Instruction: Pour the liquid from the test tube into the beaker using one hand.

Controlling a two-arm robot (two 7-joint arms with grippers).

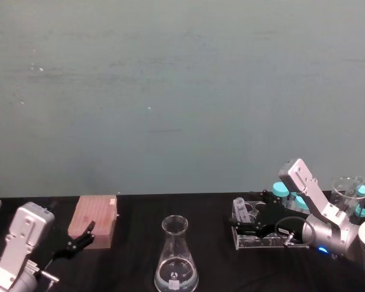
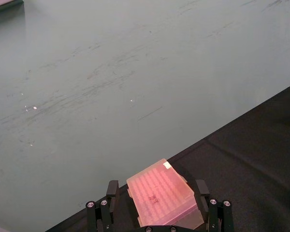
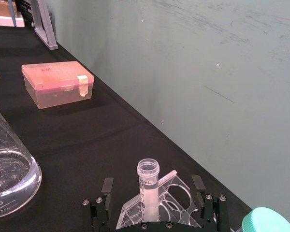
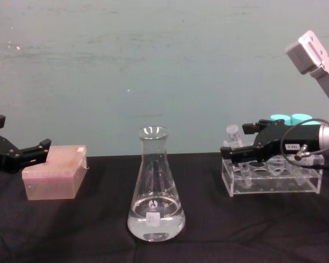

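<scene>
The beaker, a tall clear conical flask with a small white label, stands mid-table and holds some clear liquid at its bottom. To its right is a clear acrylic rack. The test tube, slim and uncapped, stands upright at the rack's left end. My right gripper is open around it, one finger on each side with a gap to the tube. I cannot tell how much liquid the tube holds. My left gripper is parked open at the far left beside a pink box.
Teal-capped tubes stand in the rack behind the right gripper. A clear glass vessel sits at the far right. The pink box lies just ahead of my left gripper's fingers. A grey-green wall runs along the table's back edge.
</scene>
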